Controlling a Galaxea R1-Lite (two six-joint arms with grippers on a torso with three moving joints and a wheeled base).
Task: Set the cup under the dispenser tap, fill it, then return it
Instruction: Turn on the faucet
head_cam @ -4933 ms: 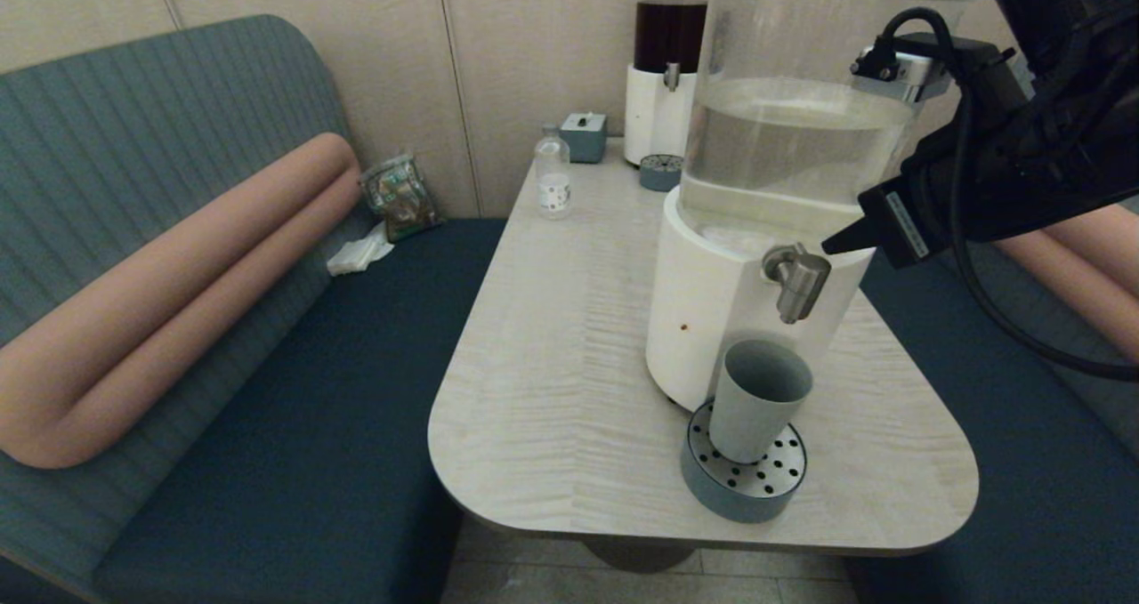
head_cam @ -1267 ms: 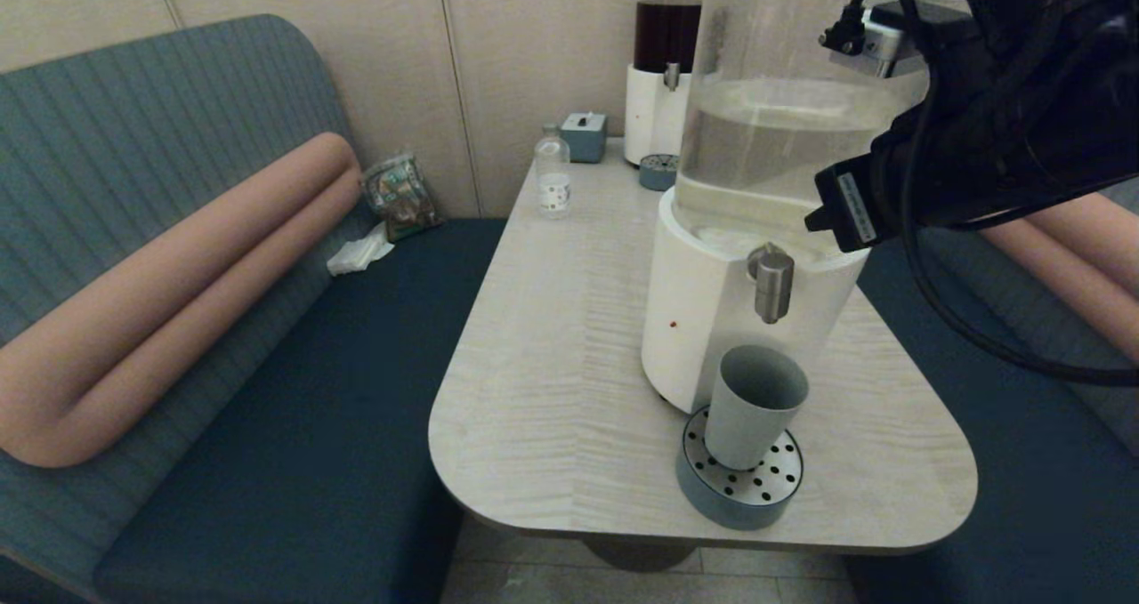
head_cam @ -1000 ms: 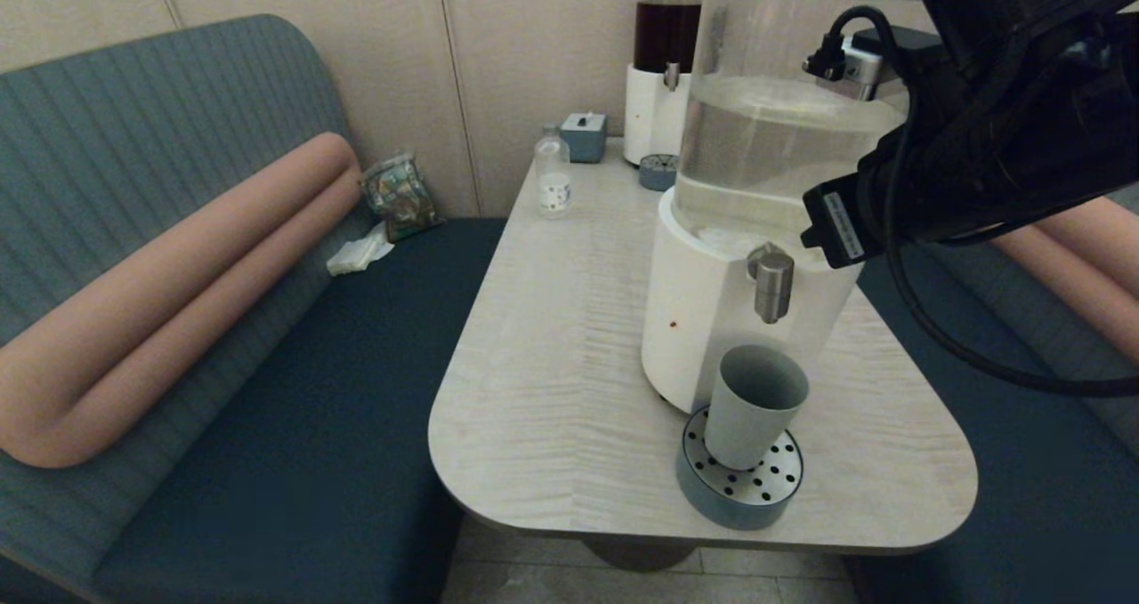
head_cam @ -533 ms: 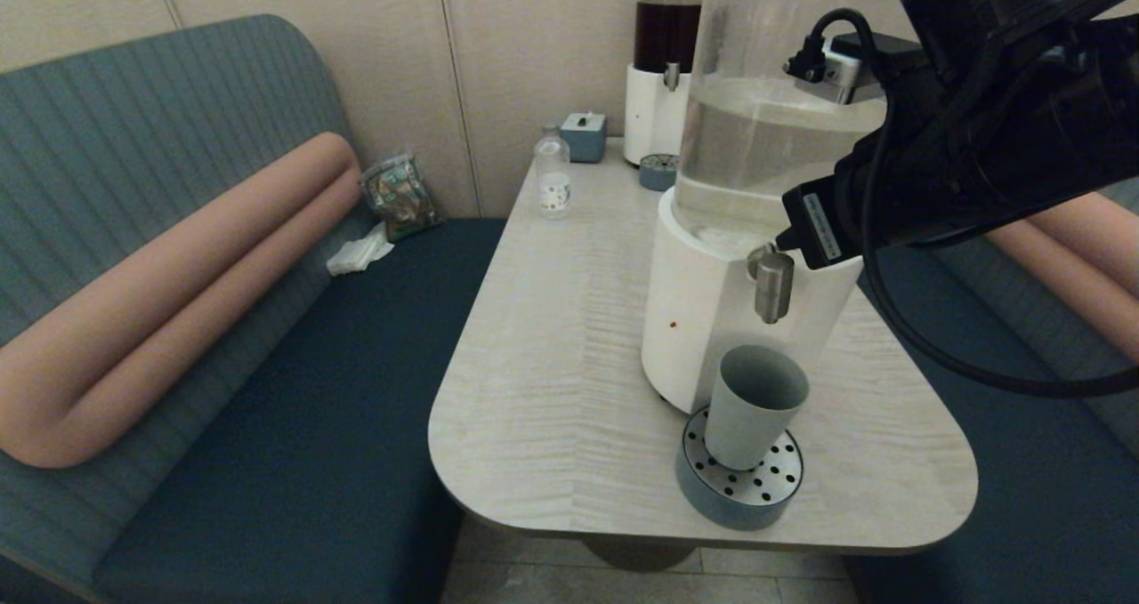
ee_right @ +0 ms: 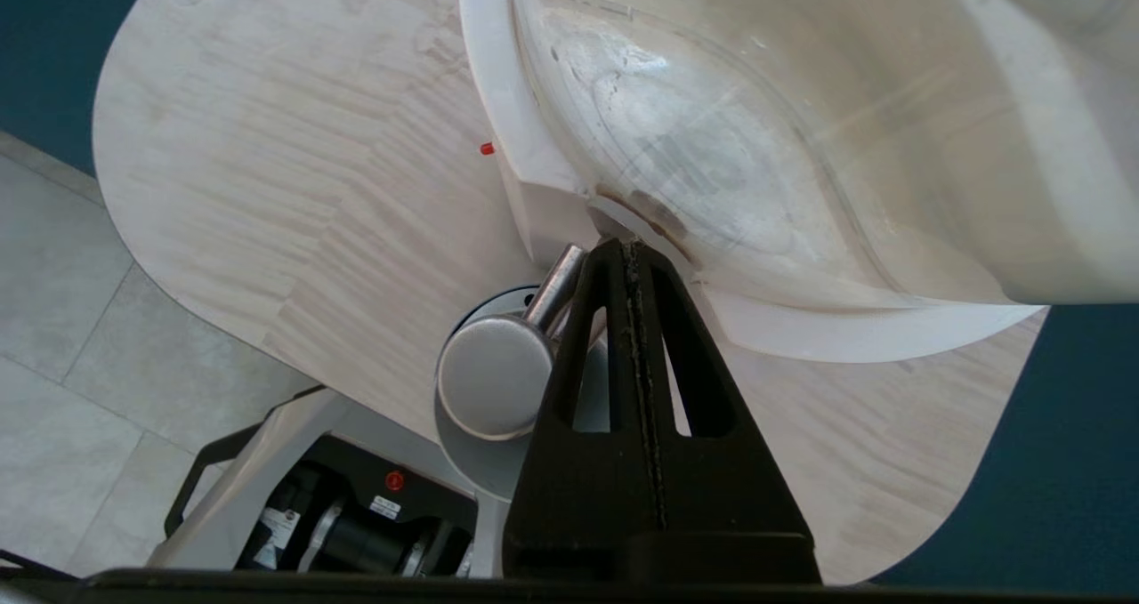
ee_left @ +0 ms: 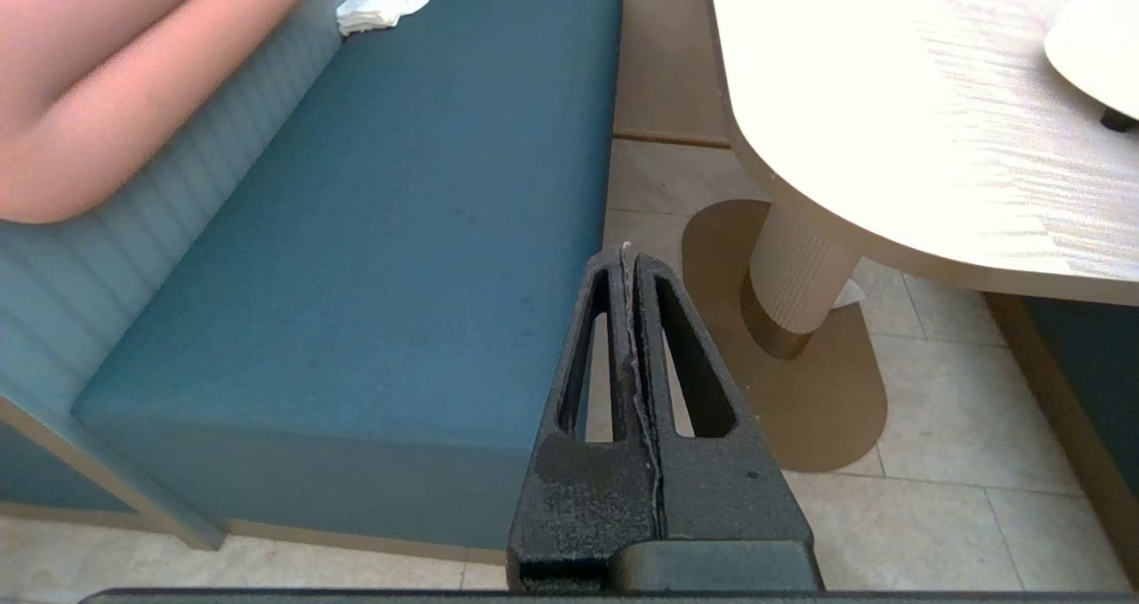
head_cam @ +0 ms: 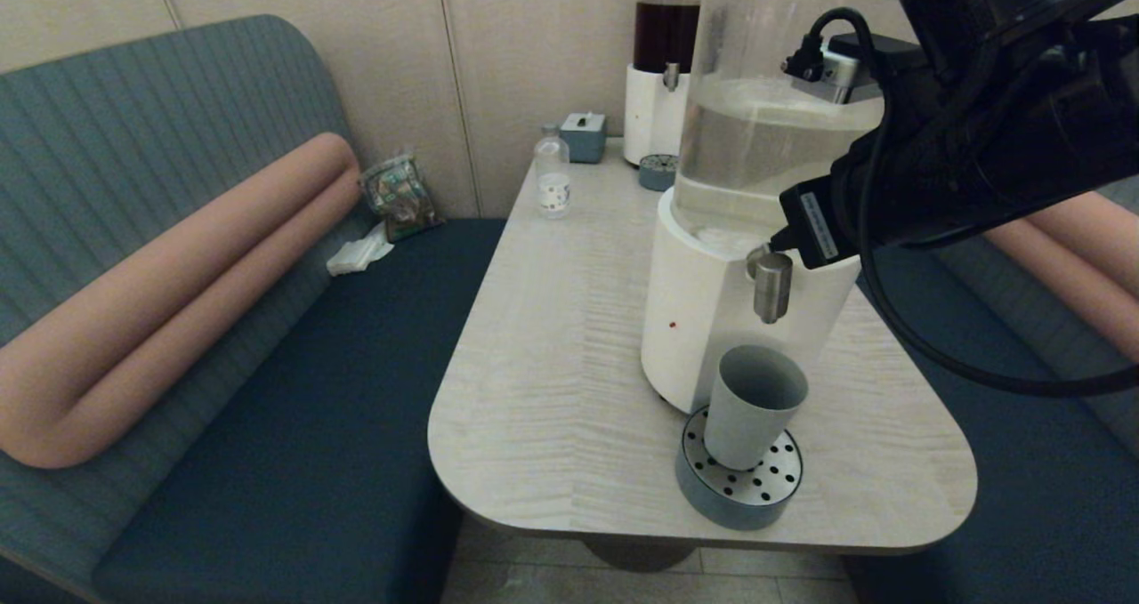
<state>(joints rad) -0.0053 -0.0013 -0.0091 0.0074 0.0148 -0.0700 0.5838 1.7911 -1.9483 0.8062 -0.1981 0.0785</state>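
Observation:
The grey-green cup (head_cam: 755, 406) stands upright on the round perforated drip tray (head_cam: 740, 484), directly below the brushed-steel dispenser tap (head_cam: 771, 284) of the large dispenser (head_cam: 712, 319) with the white base and clear tank. No stream shows from the tap. My right gripper (head_cam: 776, 241) is shut and empty, its tip against the tap's right side by the base; in the right wrist view the right gripper (ee_right: 630, 246) touches the tap (ee_right: 498, 364) where it joins the dispenser. My left gripper (ee_left: 626, 253) is shut, parked low over the floor beside the bench.
A second dispenser (head_cam: 666, 79) with dark liquid stands at the table's back with its own small tray (head_cam: 660, 173). A small clear bottle (head_cam: 553, 177) and a grey box (head_cam: 584, 134) sit near the wall. Blue benches (head_cam: 294, 408) flank the table (head_cam: 552, 390).
My right arm has swung left from beside the tank until its shut tip reached the tap. Earlier the tap turned from angled to straight over the cup. The cup has stayed put.

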